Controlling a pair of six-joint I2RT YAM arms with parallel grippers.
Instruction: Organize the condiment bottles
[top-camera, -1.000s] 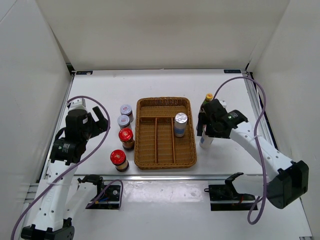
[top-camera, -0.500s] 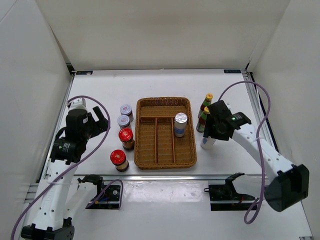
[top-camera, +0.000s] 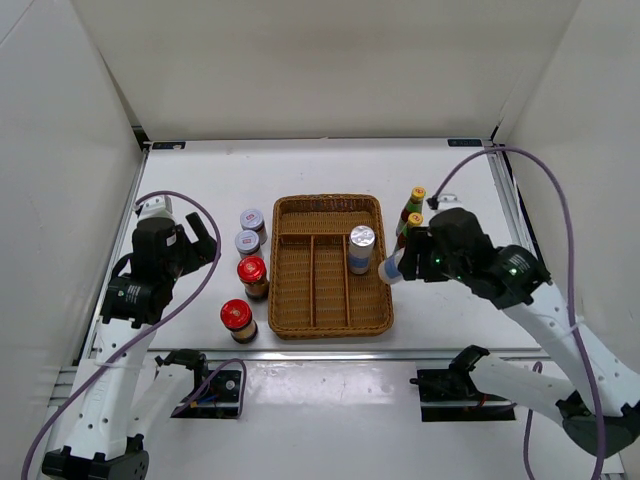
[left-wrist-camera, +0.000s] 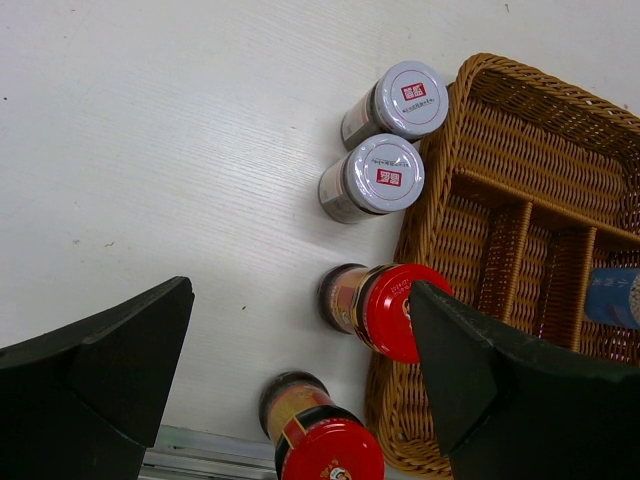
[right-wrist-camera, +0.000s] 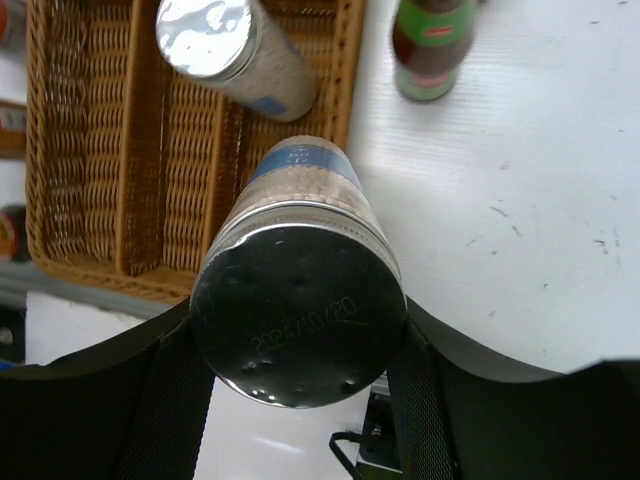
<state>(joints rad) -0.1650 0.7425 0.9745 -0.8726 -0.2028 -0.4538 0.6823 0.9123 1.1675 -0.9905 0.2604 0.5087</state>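
While your right pincer (right-wrist-camera: 298, 345) pinches one silver-topped cylinder (right-wrist-camera: 297, 300), its twin (top-camera: 361, 248) stands in the wicker tray (top-camera: 327, 199). Six other bottles (top-camera: 251, 270) stand outside it; your left pincer (left-wrist-camera: 300, 300) is spread.

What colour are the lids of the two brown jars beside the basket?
Red. The lids of both brown jars show best in the left wrist view.
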